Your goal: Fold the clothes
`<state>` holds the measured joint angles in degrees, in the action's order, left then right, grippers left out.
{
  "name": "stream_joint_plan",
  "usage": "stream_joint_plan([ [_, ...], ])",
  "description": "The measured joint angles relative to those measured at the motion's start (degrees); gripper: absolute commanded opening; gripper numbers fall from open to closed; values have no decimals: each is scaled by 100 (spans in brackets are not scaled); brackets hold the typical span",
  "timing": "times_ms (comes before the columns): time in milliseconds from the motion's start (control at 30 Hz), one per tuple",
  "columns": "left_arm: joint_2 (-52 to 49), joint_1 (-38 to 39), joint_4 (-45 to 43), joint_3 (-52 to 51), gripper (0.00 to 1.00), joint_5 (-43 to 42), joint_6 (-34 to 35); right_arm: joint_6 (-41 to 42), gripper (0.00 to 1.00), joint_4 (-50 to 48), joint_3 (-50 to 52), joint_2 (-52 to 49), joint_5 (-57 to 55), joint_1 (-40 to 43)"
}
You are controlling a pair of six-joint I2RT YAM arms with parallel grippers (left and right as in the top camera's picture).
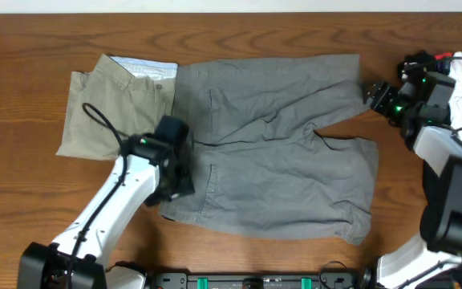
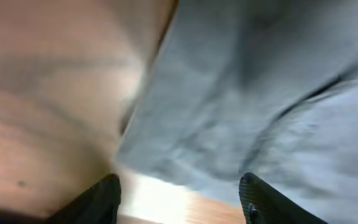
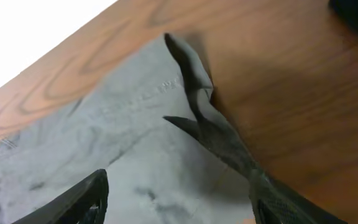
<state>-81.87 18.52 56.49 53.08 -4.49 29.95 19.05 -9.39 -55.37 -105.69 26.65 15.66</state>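
Wooden desk (image 1: 22,201) carries the grey shorts (image 1: 271,160) spread flat at its middle, their waistband overlapping the khaki shorts (image 1: 103,112) toward the far left corner. The left fingers (image 2: 101,199) stand apart and empty over the waistband's near corner. The right fingers (image 3: 79,199) gape astride the far leg's hem, gripping nothing, probably placed for a fold. Overhead hides both gaps; only the wrist views show them, and the hem's curled corner.

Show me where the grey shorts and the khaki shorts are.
grey shorts (image 1: 251,148), overhead view, middle of the cloth near the leg split.
khaki shorts (image 1: 107,112), overhead view, bare part left of the grey pair.
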Motion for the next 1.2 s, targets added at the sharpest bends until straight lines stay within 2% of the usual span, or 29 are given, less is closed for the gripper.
stream_joint_plan([
  [133,0,0,-15,514,66,-74,-114,20,70,-422,-101,-660,90,-15],
  [200,0,0,-17,647,66,-109,-151,22,66,-463,-162,-852,107,-28],
  [233,0,0,-15,693,66,-114,-153,20,60,-463,-190,-940,111,-42],
  [300,0,0,-17,732,67,-114,-155,2,36,-470,-201,-1016,190,-48],
  [367,0,0,-15,734,67,-114,-157,7,21,-417,-216,-1019,330,-46],
  [533,0,0,-20,734,67,-118,-170,50,9,118,-260,-929,822,57],
  [733,0,0,-146,734,68,-131,-173,24,9,1681,-267,-22,675,444],
  [833,0,0,-238,734,68,-133,-173,-46,16,2448,-278,627,238,605],
  [933,0,0,-315,734,68,-133,-170,-166,24,2752,-282,977,-166,627],
  [1000,0,0,-350,734,68,-133,-173,-212,36,2896,-286,1043,-372,627],
  [1200,0,0,-396,734,68,-138,-214,-251,38,3254,-286,1032,-857,627],
])
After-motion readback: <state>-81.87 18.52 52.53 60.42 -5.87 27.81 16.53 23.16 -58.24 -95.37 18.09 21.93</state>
